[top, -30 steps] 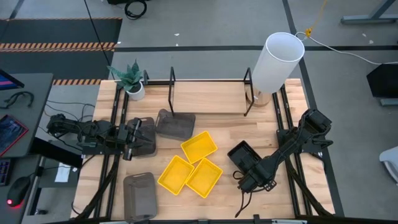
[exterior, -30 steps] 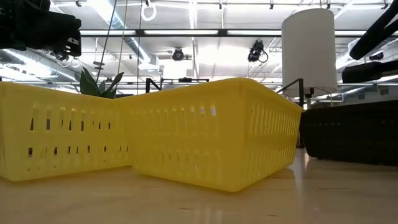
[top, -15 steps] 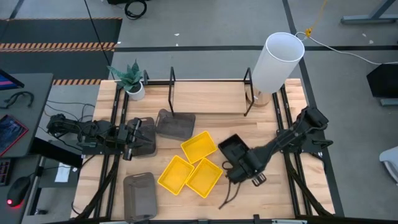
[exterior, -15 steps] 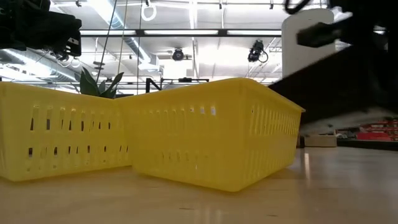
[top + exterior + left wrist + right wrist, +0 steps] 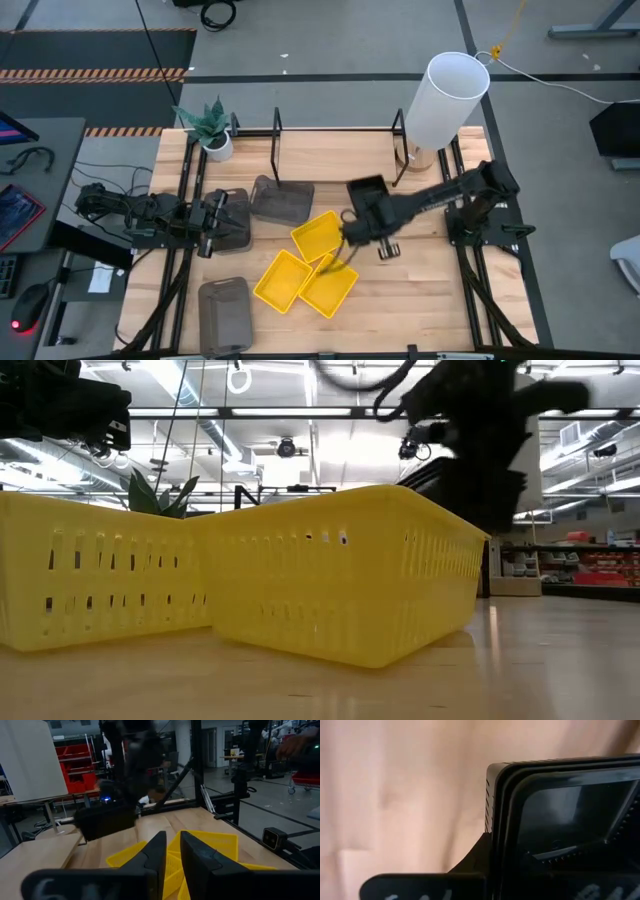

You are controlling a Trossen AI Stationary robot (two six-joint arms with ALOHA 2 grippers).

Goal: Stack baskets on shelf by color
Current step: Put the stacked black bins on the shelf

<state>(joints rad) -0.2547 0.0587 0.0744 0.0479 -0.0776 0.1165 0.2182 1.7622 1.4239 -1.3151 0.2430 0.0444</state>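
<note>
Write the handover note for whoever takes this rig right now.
Right pincer: shut on the black stack, carried in the air over the table's middle, near the yellow baskets.
Left pincer: nearly closed, at a grey basket on the left side; no grip seen.
Other grey baskets: one by the shelf, one at the front edge.
Done: nothing on the shelf yet.
Left: shelve black, yellow and grey stacks.

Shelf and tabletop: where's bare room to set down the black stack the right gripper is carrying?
The right gripper holds the black baskets above bare wood before the shelf, whose floor looks empty. Also free: the table right of the yellow baskets. Crowded: grey baskets near the left gripper.
</note>
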